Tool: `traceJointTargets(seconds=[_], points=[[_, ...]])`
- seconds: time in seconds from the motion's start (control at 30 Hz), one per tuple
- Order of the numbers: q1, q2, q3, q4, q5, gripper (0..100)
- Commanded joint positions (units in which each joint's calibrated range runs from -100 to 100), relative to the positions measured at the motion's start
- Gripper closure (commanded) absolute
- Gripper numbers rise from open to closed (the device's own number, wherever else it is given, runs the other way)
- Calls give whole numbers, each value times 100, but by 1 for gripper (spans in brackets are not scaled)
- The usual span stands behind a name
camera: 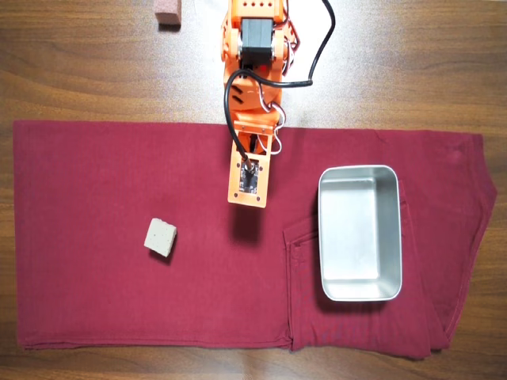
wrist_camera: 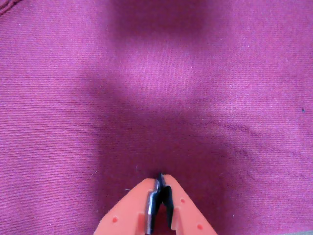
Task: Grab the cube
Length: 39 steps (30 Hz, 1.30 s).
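Observation:
The cube is small, pale beige-grey and matte. It lies on the red cloth in the overhead view, left of centre. My orange gripper hangs over the cloth to the right of the cube and a little farther back, well apart from it. In the wrist view the gripper enters from the bottom edge with its jaws closed together and nothing between them. The cube is out of the wrist view, which shows only cloth and the arm's shadow.
An empty steel tray sits on the cloth right of the gripper. A reddish-brown block lies on the wooden table at the top left, beside the arm's base.

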Motion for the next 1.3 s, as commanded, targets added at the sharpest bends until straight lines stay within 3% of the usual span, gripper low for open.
traceJointTargets(seconds=[0.0, 1.03, 1.07, 1.17, 1.27], points=[[31, 38, 46, 103, -20, 100], [-122, 402, 46, -53, 39, 100], [-65, 491, 28, -229, 186, 100], [732, 953, -828, -1630, 259, 84], [1471, 2932, -2576, -2645, -112, 77]])
